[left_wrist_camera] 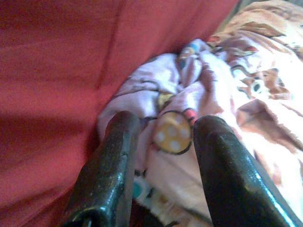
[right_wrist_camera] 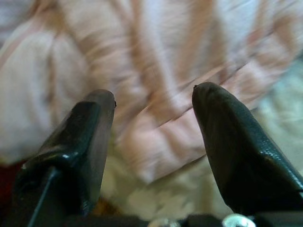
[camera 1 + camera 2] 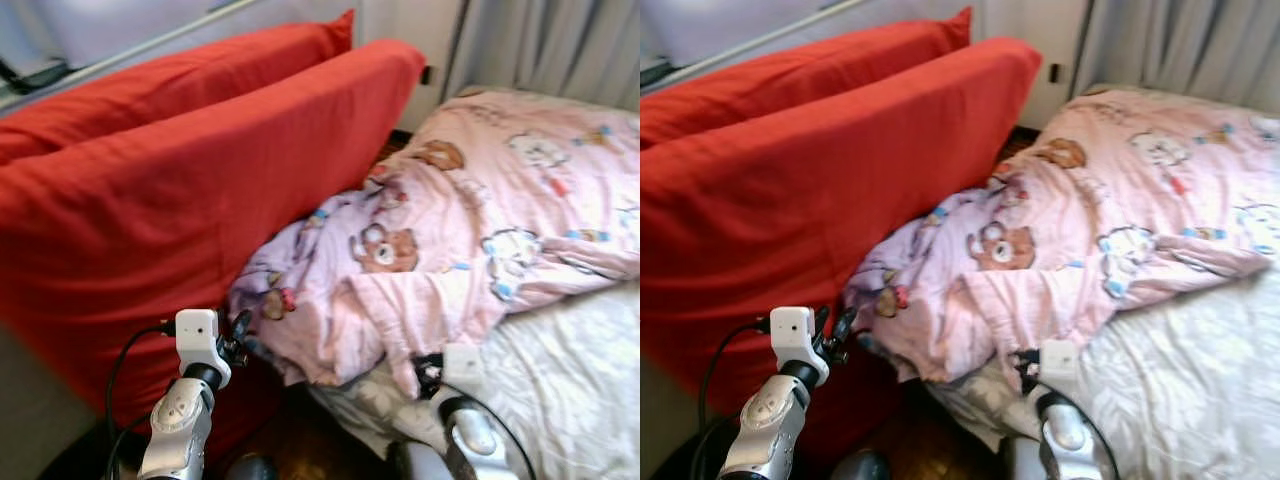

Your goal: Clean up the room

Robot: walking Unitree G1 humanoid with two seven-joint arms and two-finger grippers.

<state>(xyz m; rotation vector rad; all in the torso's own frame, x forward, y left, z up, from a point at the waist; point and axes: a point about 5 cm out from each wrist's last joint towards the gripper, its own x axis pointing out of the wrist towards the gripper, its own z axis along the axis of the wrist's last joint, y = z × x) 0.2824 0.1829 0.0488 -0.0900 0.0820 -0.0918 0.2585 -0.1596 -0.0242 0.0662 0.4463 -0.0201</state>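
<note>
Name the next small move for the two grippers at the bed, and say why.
Probably ease both forward onto the crumpled pink teddy-bear duvet. The left gripper and right gripper are both open, facing its bunched edge, neither holding fabric. The duvet lies heaped against the red cushion, baring the white sheet.

My left arm (image 3: 180,425) is silver, a rounded metal shell with a pale oval panel on its upper face. It ends in a black collar topped by a white, boxy camera block (image 3: 196,335). A thin black cable (image 3: 120,375) loops out from the side of that block and curves down beside the arm. My left gripper (image 1: 163,142) has two long black fingers, thick, smooth and slightly glossy, with rounded tips.

My right arm (image 3: 470,440) is the same silver, with a rounded grey shell and a white block (image 3: 462,365) at the wrist. My right gripper (image 2: 154,101) has matching black fingers (image 2: 236,146) with a fine pebbled texture.
</note>
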